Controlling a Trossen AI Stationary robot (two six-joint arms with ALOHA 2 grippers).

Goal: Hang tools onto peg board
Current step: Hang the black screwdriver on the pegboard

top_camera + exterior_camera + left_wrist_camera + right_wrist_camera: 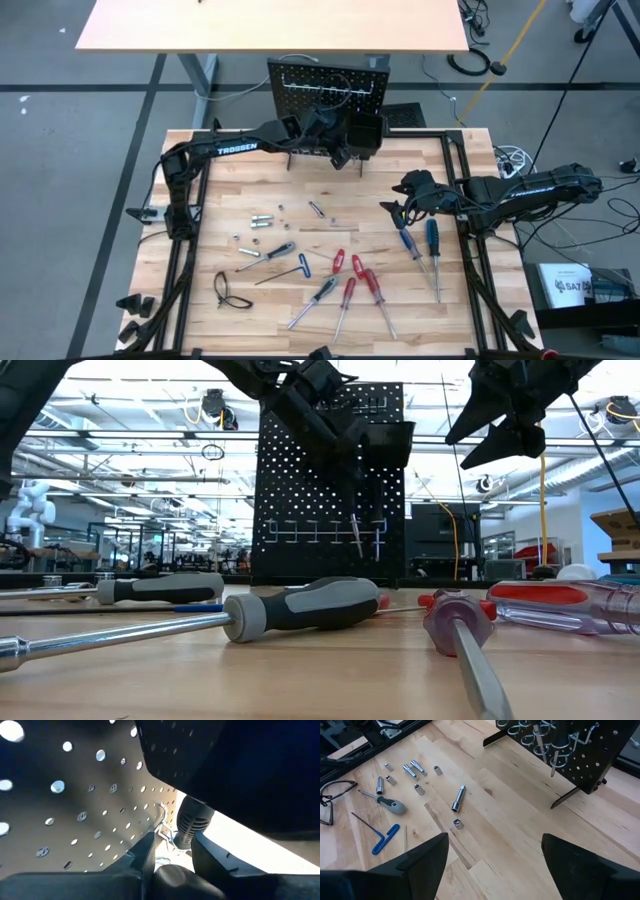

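left gripper (345, 140) at the peg board (300, 82), fingers clamping a dark-handled screwdriver (192, 822) upright just beside the hook rail (320, 532); right gripper (400, 205) open, well apart.

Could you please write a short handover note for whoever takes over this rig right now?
Left gripper: up at the peg board, fingers closed around a black-handled screwdriver at the hook rail; its shaft hangs through the rail.
Right gripper: open, empty, hovering over the table's right half.
Done: another dark-handled tool is on the rail, and that screwdriver too, though not yet released.
Left: on the table lie two blue screwdrivers, four red ones, two grey-handled ones, a blue T-handle key and small silver bits. A black loop also lies near the front left.
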